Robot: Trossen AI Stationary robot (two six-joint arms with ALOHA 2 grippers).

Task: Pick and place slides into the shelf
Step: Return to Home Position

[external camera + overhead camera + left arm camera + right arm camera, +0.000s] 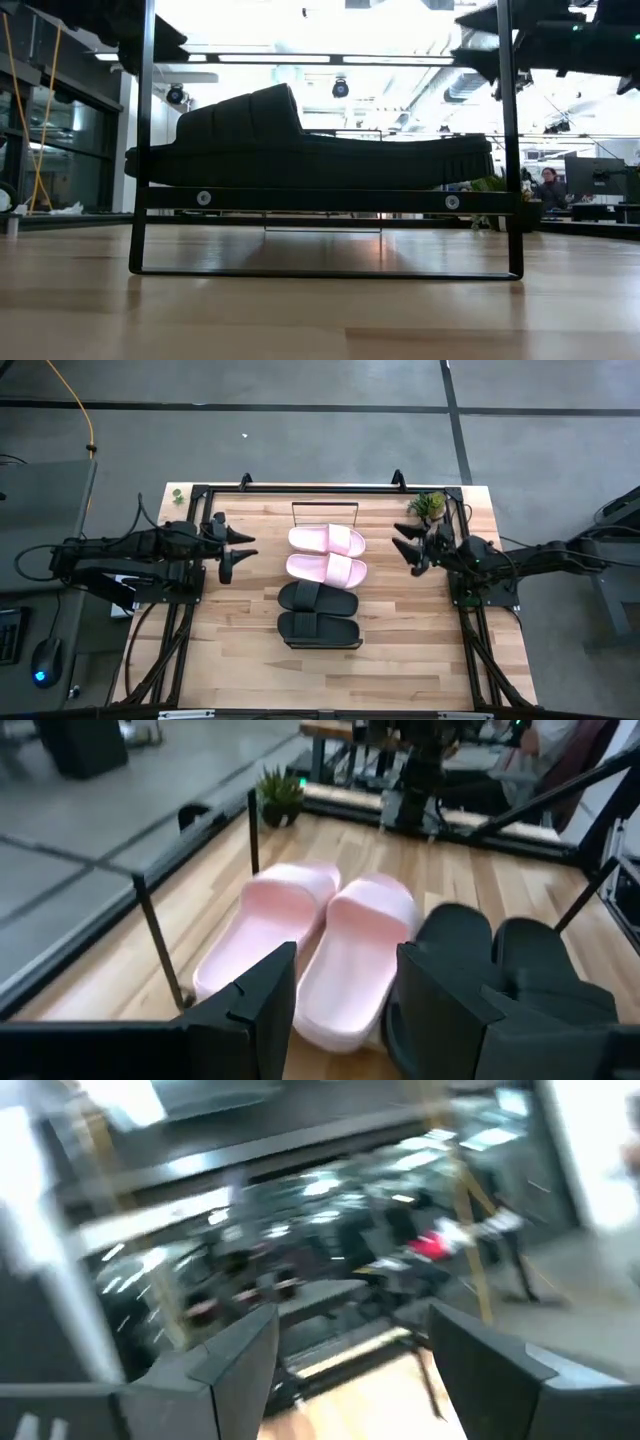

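Finds pink slides (327, 541) and black slides (318, 598) lined side by side on the shelf (325, 504). Records left gripper (234, 553) spread beside them, right gripper (408, 541) spread on the opposite side.

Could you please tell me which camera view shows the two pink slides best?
The high view: both pink slides lie whole, side by side, seen from above. The left wrist view shows them near, partly behind the left gripper. In the low view a black slide hides them; the right wrist view misses them.
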